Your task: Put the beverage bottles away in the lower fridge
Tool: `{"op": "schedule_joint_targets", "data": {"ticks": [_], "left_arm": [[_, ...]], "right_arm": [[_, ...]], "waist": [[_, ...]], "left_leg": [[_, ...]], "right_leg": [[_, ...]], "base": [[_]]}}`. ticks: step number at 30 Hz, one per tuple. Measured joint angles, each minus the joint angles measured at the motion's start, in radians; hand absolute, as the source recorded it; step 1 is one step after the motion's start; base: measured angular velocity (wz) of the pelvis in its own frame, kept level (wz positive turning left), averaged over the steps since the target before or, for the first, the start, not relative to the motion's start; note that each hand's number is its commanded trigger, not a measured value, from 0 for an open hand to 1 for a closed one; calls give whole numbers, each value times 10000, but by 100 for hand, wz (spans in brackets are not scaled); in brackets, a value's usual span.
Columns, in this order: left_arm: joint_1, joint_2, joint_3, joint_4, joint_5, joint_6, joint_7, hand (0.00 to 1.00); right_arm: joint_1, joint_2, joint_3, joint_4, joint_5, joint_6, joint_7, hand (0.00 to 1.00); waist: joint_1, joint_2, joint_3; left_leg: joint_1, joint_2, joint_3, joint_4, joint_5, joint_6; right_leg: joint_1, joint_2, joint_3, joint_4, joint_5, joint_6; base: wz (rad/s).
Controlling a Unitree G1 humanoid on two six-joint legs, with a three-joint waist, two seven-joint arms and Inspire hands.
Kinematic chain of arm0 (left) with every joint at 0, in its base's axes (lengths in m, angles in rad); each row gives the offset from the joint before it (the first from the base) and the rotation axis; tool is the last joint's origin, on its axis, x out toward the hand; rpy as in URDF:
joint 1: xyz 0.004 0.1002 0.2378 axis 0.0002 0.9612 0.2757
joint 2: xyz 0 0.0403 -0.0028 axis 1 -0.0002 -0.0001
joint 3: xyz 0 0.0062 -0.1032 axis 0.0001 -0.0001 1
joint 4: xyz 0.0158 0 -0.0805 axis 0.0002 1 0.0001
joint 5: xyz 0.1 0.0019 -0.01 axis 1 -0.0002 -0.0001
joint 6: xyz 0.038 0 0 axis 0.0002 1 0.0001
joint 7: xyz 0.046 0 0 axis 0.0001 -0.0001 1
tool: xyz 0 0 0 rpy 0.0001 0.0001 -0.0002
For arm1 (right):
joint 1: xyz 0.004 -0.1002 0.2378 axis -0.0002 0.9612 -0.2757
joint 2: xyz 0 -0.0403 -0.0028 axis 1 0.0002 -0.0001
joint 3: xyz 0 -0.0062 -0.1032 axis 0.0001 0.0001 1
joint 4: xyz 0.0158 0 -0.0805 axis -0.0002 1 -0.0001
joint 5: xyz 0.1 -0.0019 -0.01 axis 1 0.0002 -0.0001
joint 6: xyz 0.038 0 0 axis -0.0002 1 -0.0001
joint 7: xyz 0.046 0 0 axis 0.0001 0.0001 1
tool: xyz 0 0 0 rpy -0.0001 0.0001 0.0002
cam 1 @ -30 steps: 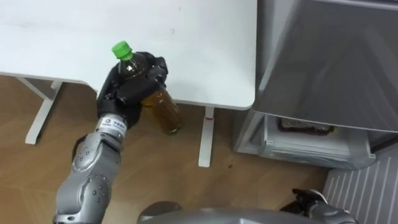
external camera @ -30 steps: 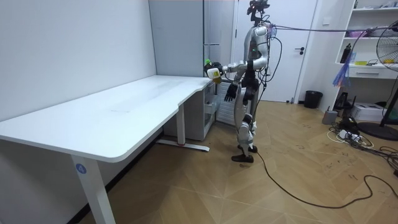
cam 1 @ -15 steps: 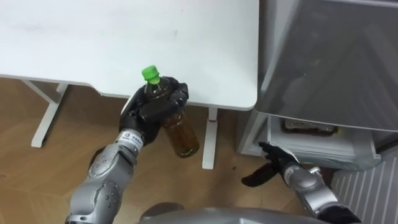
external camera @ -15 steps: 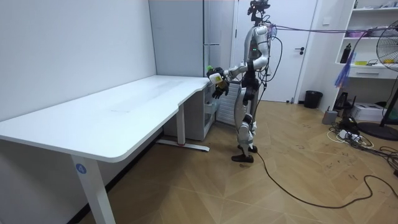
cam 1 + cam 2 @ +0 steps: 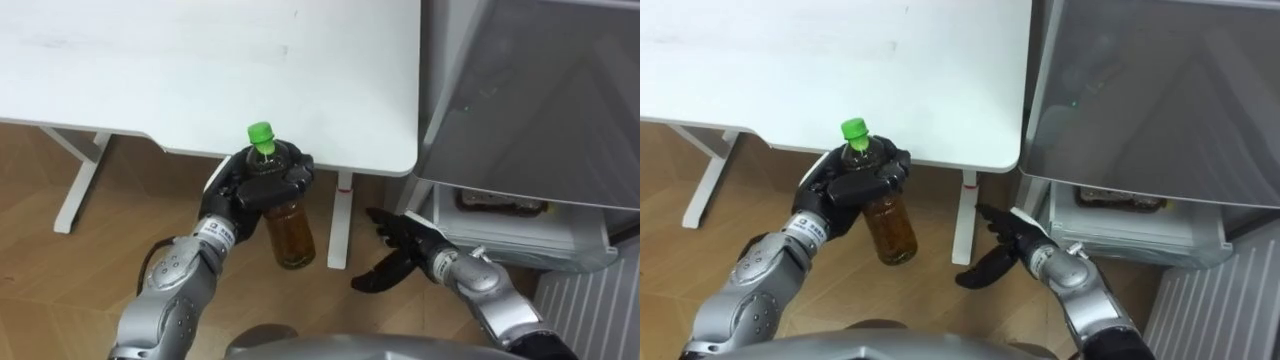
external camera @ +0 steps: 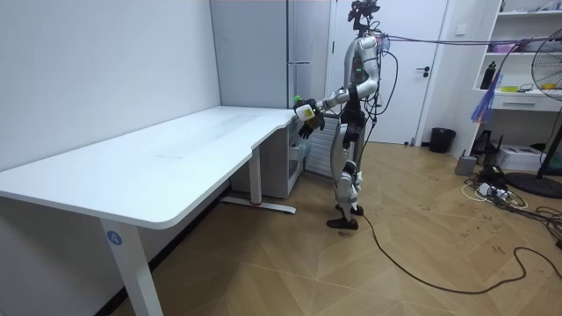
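Note:
A bottle of amber drink (image 5: 287,222) with a green cap (image 5: 261,133) hangs upright over the wooden floor, just in front of the white table's edge. My left hand (image 5: 258,182) is shut on its upper part; the same bottle (image 5: 888,226) and left hand (image 5: 855,183) show in the right eye view. My right hand (image 5: 398,252) is open with spread fingers, low and to the right of the bottle, in front of the open lower fridge drawer (image 5: 505,232). In the room view I stand at the table's far end beside the grey fridge (image 6: 263,61), bottle (image 6: 301,107) held out.
The white table (image 5: 200,70) spans the upper left, its leg (image 5: 338,225) standing just behind the bottle. The grey upper fridge door (image 5: 540,90) overhangs the drawer at the right. A white ribbed panel (image 5: 585,315) lies at the lower right.
My left hand has carried the bottle to the right and a little lower, towards the fridge. My right hand has risen into view, still open, beside the bottle.

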Motion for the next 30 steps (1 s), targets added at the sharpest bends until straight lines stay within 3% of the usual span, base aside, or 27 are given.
{"op": "schedule_joint_targets", "data": {"ticks": [6, 15, 22, 30], "left_arm": [[-2, 20, -76, -17, 107, -87, 27, 100], [-72, 44, -158, -125, 384, -224, -245, 100], [-72, 75, -500, -131, 561, -228, -423, 100], [-72, 69, -759, -130, 558, -233, -589, 100]], "right_arm": [[3, -138, 379, -375, 421, -23, 762, 0], [46, -326, 647, -1317, 1607, -24, 2194, 0], [45, -350, 760, -1503, 1993, 21, 3103, 0], [42, -336, 851, -1506, 2515, 37, 3694, 0]], "waist": [[-15, -56, -10], [14, -383, 6], [17, -306, 17], [22, -192, -26]], "left_leg": [[3, -2, -1, 14, 2, 4], [20, 1, 10, 76, 1, 7], [9, 2, 55, 71, -18, 32], [98, 4, 61, 68, -15, 32]], "right_leg": [[2, -13, -48, 10, -4, 6], [-24, -8, 44, 10, -3, 9], [6, -8, 92, 12, -2, 10], [46, -12, 113, 27, -2, 10]], "base": [[0], [0], [0], [0]]}}
